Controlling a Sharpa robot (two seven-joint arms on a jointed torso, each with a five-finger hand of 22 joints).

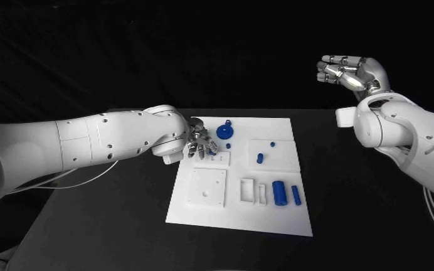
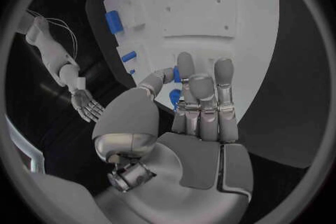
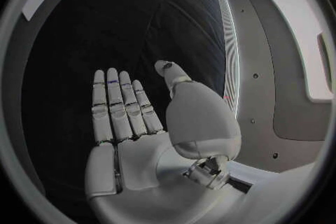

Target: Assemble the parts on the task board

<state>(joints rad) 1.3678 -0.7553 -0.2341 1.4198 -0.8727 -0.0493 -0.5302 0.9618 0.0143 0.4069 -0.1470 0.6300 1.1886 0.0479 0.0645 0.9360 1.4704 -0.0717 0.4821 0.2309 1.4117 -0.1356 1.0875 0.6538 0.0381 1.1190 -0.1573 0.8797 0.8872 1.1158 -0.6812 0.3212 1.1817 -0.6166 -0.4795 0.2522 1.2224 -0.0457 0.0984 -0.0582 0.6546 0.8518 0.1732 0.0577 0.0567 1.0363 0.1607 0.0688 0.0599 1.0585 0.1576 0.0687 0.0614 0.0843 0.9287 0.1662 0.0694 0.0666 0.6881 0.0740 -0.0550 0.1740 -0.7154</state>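
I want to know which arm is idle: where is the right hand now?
In the head view the right hand is raised off the table, open and holding nothing, beyond the task board's far right corner.

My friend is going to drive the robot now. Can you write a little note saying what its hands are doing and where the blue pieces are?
Left hand: over the task board's far left corner, fingers down among small blue pieces; whether it holds one is unclear.
Right hand: raised off the table to the right, open, holding nothing.
Pieces: blue round part at the board's far edge, small blue piece mid-board, two blue cylinders near the front right.
Done: nothing plainly assembled yet.
Left: seat the pieces in the board.
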